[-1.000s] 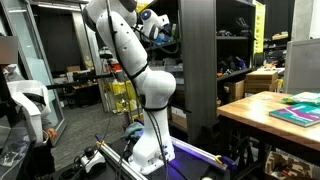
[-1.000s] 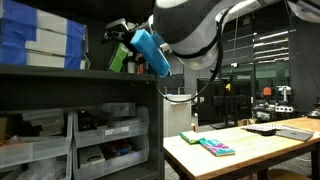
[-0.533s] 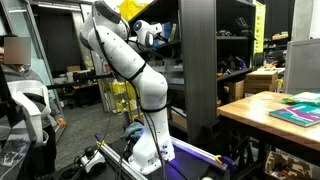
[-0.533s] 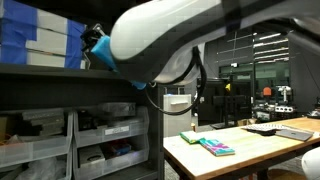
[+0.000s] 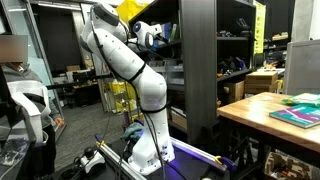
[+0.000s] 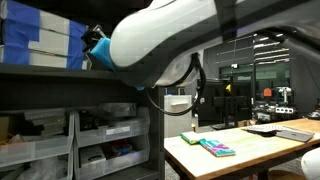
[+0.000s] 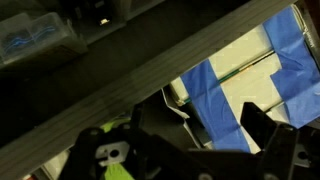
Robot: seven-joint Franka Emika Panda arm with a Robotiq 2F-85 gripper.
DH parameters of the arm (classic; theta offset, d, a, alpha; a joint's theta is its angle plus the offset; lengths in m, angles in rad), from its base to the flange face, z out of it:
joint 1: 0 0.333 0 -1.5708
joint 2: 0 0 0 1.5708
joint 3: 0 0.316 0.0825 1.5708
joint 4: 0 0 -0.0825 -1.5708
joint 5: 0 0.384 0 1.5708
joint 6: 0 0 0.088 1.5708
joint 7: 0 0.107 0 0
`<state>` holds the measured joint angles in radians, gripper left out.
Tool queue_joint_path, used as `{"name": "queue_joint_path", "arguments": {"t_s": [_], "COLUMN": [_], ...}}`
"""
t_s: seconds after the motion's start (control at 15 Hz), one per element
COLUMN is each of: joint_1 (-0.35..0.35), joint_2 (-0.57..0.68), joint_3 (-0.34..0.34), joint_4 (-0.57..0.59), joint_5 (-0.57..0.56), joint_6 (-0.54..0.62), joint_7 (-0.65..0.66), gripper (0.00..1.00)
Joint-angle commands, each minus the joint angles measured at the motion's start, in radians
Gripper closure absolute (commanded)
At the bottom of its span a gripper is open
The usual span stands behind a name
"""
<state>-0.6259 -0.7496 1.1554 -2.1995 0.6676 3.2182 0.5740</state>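
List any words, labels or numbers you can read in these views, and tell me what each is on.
No text is legible in any view.
yellow hanging sign: too small to read.
blue-and-white boxes on the shelf: no marking can be made out, even close up in the wrist view.
books: covers too blurred to read.

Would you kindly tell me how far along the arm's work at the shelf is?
Done: the pincer is level with the top shelf, beside the blue-and-white boxes. In hand: a yellow-green item at its tip; grip unclear. Left, probably: settling that item on the shelf and drawing back.
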Motion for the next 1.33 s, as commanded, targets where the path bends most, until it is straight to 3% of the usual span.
{"name": "queue_joint_path", "arguments": {"t_s": [0.0,0.67,1.27], "joint_1": [0.007,-0.007,-0.027], "joint_2": [0.006,0.014,-0.054], "joint_3": [-0.007,-0.048,-0.069], "joint_4": [-0.007,-0.012,-0.044], "joint_5": [-0.035,-0.113,-0.131], "joint_6": [0.004,0.042,-0.02], "joint_7": [0.028,0.014,0.039], "gripper": [0.0,0.0,0.0]}}
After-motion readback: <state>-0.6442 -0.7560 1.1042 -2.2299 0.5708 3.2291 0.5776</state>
